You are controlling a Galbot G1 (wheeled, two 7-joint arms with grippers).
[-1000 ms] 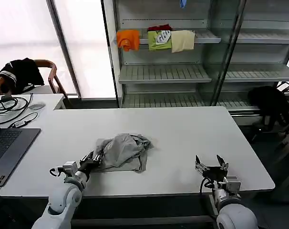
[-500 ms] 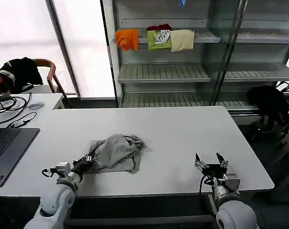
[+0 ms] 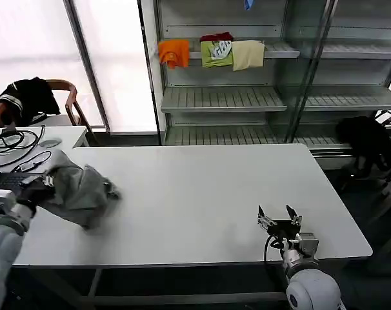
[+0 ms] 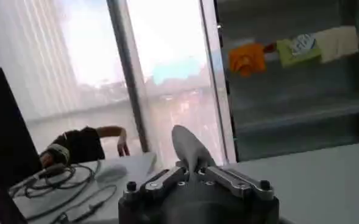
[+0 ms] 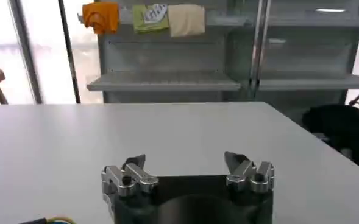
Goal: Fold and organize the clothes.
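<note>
A light grey shirt [image 3: 79, 187] hangs from my left gripper over the far left of the white table [image 3: 202, 187]. My left gripper [image 3: 39, 189] is at the shirt's left side, shut on a fold of the shirt. In the left wrist view a tongue of grey fabric [image 4: 188, 146] sticks up from between the closed jaws of the left gripper [image 4: 194, 171]. My right gripper [image 3: 279, 216] rests near the table's front right edge. Its fingers are open with nothing between them, which the right wrist view confirms for the right gripper [image 5: 188, 161].
Cables [image 3: 15, 143] and a mouse [image 3: 49, 143] lie on the side desk at the left, in front of a chair with a black garment [image 3: 24, 97]. Orange [image 3: 173, 51], green [image 3: 216, 53] and cream [image 3: 248, 54] cloths hang on the back shelf. Another black garment [image 3: 366, 139] sits at the right.
My left gripper has carried the grey shirt from the table's front middle to its far left edge. The right gripper has barely shifted.
</note>
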